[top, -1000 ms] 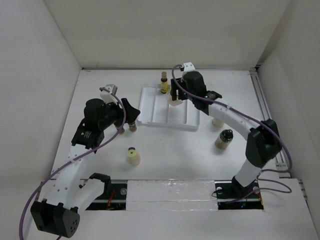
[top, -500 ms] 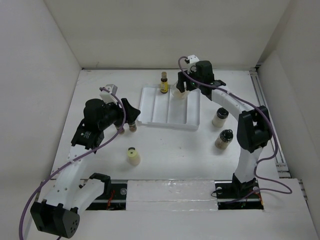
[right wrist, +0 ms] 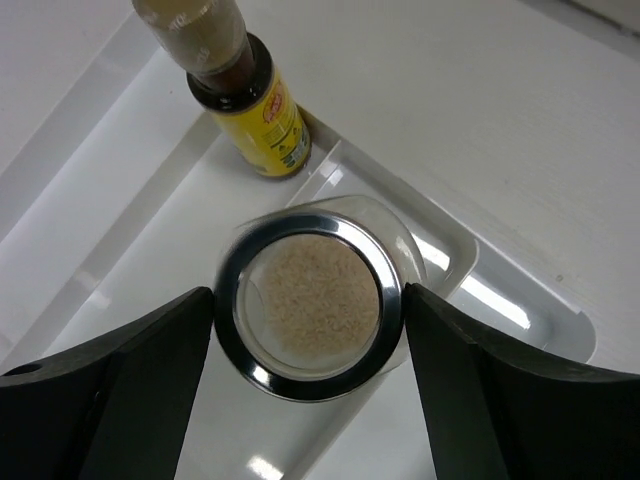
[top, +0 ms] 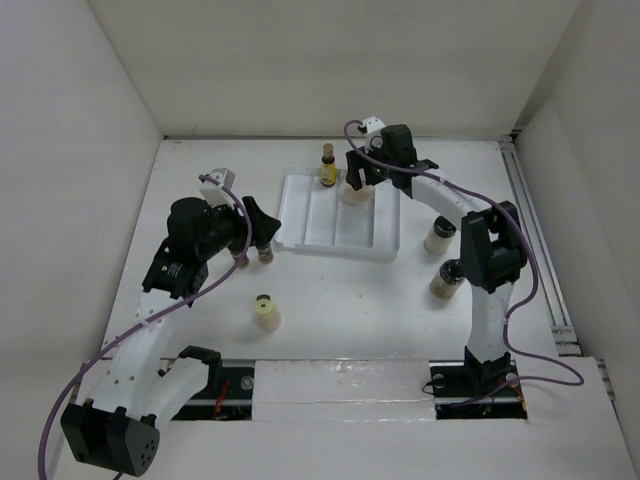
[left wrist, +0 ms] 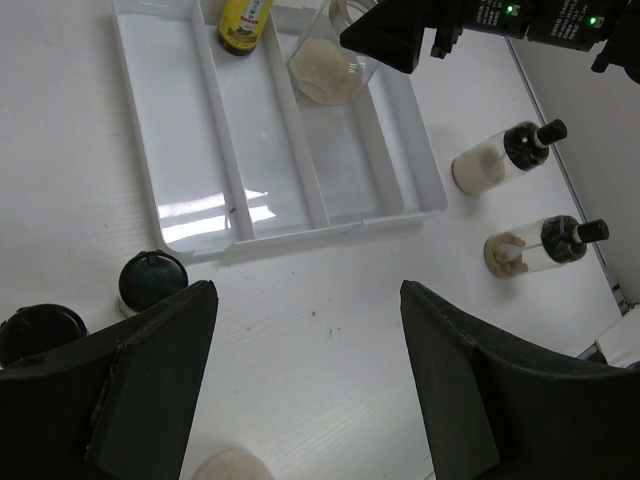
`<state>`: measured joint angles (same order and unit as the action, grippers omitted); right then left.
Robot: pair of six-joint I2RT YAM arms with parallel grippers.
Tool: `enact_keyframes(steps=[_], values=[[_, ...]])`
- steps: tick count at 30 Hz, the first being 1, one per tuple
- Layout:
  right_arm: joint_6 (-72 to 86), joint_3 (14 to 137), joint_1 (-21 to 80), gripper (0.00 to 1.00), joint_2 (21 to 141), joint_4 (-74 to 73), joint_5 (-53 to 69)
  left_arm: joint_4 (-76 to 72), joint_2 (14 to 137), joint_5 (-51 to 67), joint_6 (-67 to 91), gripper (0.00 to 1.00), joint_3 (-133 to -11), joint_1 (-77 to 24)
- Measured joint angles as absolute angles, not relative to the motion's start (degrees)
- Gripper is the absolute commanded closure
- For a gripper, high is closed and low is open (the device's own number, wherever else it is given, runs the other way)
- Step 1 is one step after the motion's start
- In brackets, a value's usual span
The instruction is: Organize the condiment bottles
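- Yellow bottle and jar stand in my tray, upper centre.
- Right gripper straddles the jar; gripping or loose, I can't tell.
- Left gripper apart, empty; five bottles sit outside.

White tray — inside it, a yellow-labelled bottle with a brown neck and a clear jar, silver-rimmed, holding pale beige grains. Elsewhere: black-capped shakers — tan contents; a cream bottle.

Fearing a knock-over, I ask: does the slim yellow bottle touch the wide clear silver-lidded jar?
Apart. Left wrist view shows bare white tray between slim yellow bottle and silver-lidded jar.
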<state>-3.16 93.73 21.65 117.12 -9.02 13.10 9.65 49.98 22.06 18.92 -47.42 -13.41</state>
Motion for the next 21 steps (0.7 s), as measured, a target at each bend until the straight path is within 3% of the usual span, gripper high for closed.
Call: enact_keyframes(steps=[4, 10, 13, 15, 19, 21], values=[[-4.82, 94.87, 22.48, 0.01, 117.10, -7.84, 10.87, 9.65, 49.98, 22.06, 18.92, 0.30, -47.42, -13.41], [-5.72, 94.54, 22.70, 0.01, 116.62, -7.03, 10.44, 9.65, 50.15, 22.06, 18.92, 0.30, -47.42, -13.41], [-4.86, 91.74, 22.96, 0.06, 113.47, -7.03, 9.61, 9.63, 50.19, 22.06, 18.92, 0.30, -47.42, -13.41], [-3.05, 87.99, 23.24, 0.14, 108.95, -7.07, 7.90, 9.65, 50.19, 22.06, 18.92, 0.30, -47.42, -13.41], [3.75, 76.90, 24.40, 0.77, 94.85, -4.58, -2.04, 9.65, 50.19, 22.11, 19.03, 0.30, -47.42, -13.41], [8.71, 70.17, 25.02, 0.71, 86.37, -2.76, -8.84, 9.58, 50.17, 22.20, 19.14, 0.30, -47.42, -13.41]])
